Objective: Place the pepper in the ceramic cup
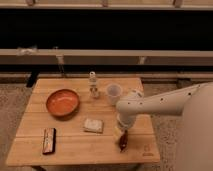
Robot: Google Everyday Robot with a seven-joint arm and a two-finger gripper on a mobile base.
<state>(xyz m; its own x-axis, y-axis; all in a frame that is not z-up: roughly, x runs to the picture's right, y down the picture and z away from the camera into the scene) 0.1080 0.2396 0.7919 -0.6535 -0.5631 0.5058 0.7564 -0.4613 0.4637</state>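
Observation:
The pepper [123, 140] is a slim dark reddish-brown piece lying on the wooden table [70, 145] near its front right. The gripper [120, 131] hangs straight down from the white arm [160, 101] and sits right over the pepper's upper end, hiding part of it. The white ceramic cup [113, 93] stands upright behind the gripper, towards the back of the table, apart from it.
An orange bowl [63, 102] sits at the left. A slim clear bottle [93, 84] stands left of the cup. A small pale block [93, 125] lies at the middle. A flat dark bar [49, 139] lies at the front left. The table's right edge is close to the pepper.

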